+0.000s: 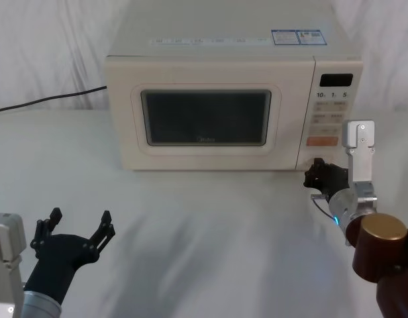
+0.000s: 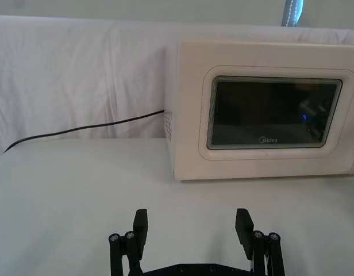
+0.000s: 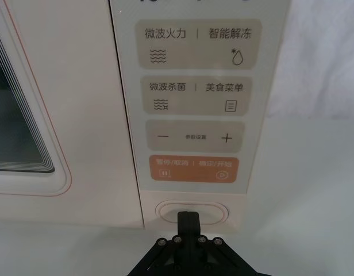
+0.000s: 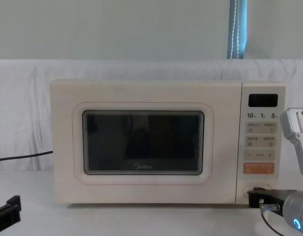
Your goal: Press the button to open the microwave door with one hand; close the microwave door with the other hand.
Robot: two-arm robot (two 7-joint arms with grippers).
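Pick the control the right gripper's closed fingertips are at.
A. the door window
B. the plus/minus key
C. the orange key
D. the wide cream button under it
D: the right gripper, fingers shut, meets the button below the orange key.

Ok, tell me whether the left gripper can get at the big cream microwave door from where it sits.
Probably yes: the open left gripper sits low over the white table, with nothing between it and the shut cream microwave door.

You see the cream microwave (image 1: 217, 99) at the white table's (image 1: 191, 238) rear edge; right gripper (image 1: 316, 173) before its right corner, left gripper (image 1: 78, 228) at the front-left corner.
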